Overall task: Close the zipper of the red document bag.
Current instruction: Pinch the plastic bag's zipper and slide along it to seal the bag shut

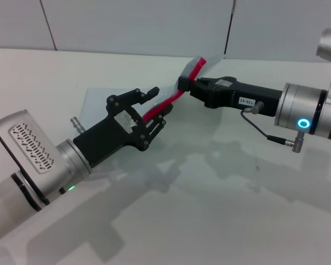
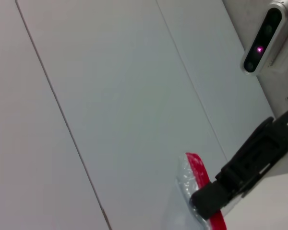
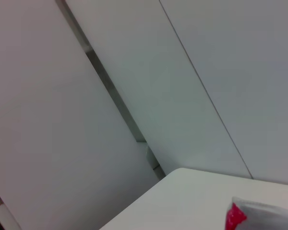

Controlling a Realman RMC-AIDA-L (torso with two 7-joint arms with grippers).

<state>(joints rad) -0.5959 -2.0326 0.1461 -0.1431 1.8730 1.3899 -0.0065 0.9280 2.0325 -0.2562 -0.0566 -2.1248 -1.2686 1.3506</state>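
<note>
The black left gripper (image 1: 154, 106) has its fingers apart around the thin bright red zipper (image 1: 168, 102). The black right gripper (image 1: 185, 83) pinches the strip's far end, holding it still. The see-through pale blue-grey document bag (image 1: 99, 107) hangs lifted above the white table (image 1: 220, 210).

Slider of the zipper (image 1: 172, 101) too small to pick out along the red strip. Far end of the see-through document bag (image 3: 259, 213) cut off at the right wrist picture's edge. Left gripper (image 1: 154, 107) covering part of the pouch; grip on it unclear.
</note>
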